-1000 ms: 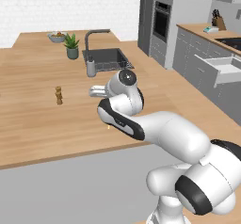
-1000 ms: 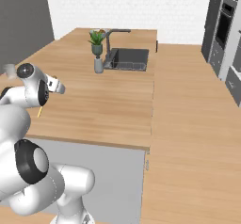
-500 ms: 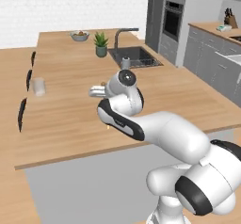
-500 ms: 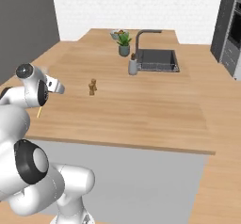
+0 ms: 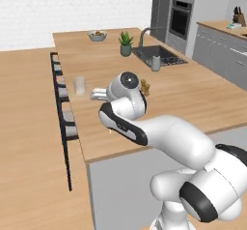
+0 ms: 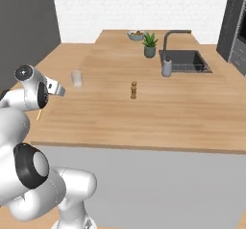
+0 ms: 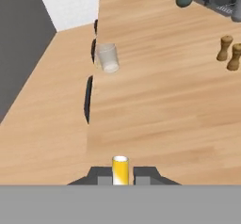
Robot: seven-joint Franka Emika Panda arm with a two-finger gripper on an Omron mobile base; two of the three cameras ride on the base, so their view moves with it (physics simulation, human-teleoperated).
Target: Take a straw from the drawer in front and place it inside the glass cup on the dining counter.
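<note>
i'm on the carry step: the gripper (image 7: 120,178) has its fingers closed on the straw (image 7: 120,170), whose yellow end stands up between the tips in the hand view. in the right base view a pale sliver of straw (image 6: 39,114) pokes out below the hand, near the counter's near-left corner.

the cup (image 7: 108,57) stands upright on the counter (image 7: 164,110), ahead of the hand and a little to its left in the hand view, close to the edge lined with dark stool backs (image 7: 87,99). it is still well apart from the gripper.

next, i judge i need to bring the hand over the cup's mouth, get the straw roughly upright above it, then lower and release. the straw is much taller than the cup, so it will likely lean on the rim once let go.

room looks good: bare wood lies between hand and cup. the two shakers (image 7: 229,52) sit well off to the right, and the sink (image 6: 189,61), plant (image 6: 150,44) and bowl (image 6: 137,34) are farther back. the main worry is the counter edge beside the cup; a nudge could push it that way.
</note>
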